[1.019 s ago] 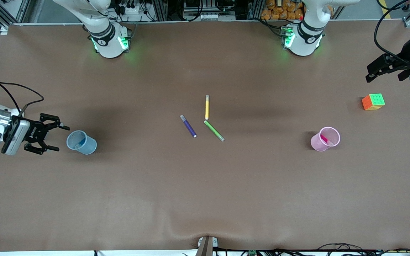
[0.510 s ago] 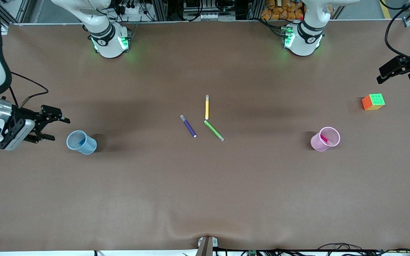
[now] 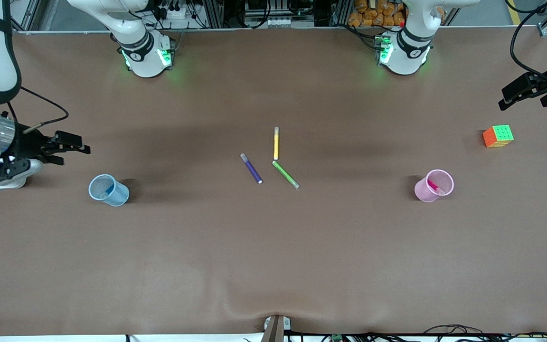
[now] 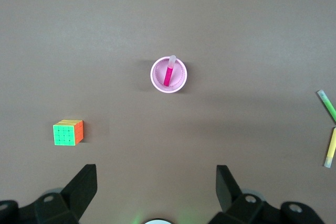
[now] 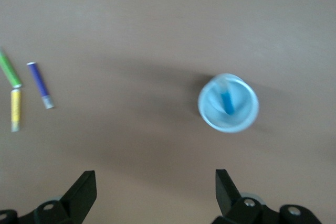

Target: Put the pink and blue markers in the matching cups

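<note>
The pink marker (image 3: 434, 186) stands tilted inside the pale pink cup (image 3: 426, 193) toward the left arm's end of the table; both show in the left wrist view, marker (image 4: 168, 74) in cup (image 4: 180, 82). The blue marker (image 3: 108, 191) leans inside the pale blue cup (image 3: 117, 196) toward the right arm's end; the right wrist view shows the marker (image 5: 228, 102) in the cup (image 5: 210, 114). My left gripper (image 3: 515, 92) is open and empty, high above the table's end near the cube. My right gripper (image 3: 67, 147) is open and empty, raised beside the blue cup.
A dark purple pen (image 3: 251, 168), a yellow pen (image 3: 276, 143) and a green pen (image 3: 286, 174) lie together at the table's middle. A colourful puzzle cube (image 3: 497, 136) sits near the left arm's end, farther from the camera than the pink cup.
My right gripper has risen and drawn back from the blue cup toward the table's end. My left gripper has barely moved. The cups and markers have not moved.
</note>
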`<action>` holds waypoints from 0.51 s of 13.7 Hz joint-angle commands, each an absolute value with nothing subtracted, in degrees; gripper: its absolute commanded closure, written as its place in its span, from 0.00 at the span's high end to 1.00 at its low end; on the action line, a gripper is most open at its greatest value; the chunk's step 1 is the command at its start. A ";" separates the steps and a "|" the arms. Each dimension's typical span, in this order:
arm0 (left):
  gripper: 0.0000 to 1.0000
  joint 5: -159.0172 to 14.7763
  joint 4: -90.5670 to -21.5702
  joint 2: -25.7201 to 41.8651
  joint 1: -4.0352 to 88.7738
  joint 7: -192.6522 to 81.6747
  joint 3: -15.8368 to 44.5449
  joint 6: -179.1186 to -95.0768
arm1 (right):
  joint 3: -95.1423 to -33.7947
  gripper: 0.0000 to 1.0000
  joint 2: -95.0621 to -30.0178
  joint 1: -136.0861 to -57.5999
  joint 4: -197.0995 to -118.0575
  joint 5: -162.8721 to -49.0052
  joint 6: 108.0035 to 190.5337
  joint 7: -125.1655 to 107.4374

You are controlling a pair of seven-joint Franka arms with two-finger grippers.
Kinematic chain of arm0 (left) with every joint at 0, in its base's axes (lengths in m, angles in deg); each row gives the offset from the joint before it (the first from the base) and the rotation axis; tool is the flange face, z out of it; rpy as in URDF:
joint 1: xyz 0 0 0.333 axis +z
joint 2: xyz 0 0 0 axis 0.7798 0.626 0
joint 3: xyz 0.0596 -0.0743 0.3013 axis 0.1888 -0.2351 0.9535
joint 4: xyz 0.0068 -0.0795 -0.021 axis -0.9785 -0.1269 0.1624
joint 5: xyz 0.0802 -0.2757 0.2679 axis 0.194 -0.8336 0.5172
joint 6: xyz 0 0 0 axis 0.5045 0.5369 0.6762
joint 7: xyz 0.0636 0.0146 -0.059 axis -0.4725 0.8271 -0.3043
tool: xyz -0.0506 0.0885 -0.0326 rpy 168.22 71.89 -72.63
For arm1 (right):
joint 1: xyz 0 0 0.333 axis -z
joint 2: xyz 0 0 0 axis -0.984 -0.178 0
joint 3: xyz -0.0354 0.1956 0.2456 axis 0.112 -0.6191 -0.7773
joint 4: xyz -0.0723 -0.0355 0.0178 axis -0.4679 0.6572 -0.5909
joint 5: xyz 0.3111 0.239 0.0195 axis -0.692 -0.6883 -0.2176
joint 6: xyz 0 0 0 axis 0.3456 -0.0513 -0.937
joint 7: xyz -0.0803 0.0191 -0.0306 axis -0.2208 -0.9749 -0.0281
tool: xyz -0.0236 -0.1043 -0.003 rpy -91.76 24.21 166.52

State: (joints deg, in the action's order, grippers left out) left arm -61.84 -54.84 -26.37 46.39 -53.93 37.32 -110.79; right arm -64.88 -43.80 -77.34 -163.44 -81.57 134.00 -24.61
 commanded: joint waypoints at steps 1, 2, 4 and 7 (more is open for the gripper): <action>1.00 -62.51 -53.13 -26.34 46.50 -53.87 37.34 -109.50 | -64.56 1.00 -42.77 -77.99 -159.39 -74.22 132.26 -13.98; 1.00 -62.51 -53.12 -26.16 46.58 -53.87 37.34 -109.50 | -64.47 1.00 -42.77 -78.07 -158.06 -71.84 131.39 -11.16; 1.00 -62.51 -53.12 -26.08 46.41 -53.96 37.34 -109.41 | -64.82 1.00 -42.77 -78.69 -155.07 -68.49 128.32 -5.09; 1.00 -62.51 -53.12 -25.90 46.06 -53.96 37.25 -109.06 | -64.38 1.00 -40.05 -78.25 -154.36 -68.74 127.52 -3.04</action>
State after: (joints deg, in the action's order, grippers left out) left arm -61.87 -54.26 -26.32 46.33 -53.93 37.29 -110.26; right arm -64.87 -42.67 -78.00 -154.38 -69.95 128.57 -5.30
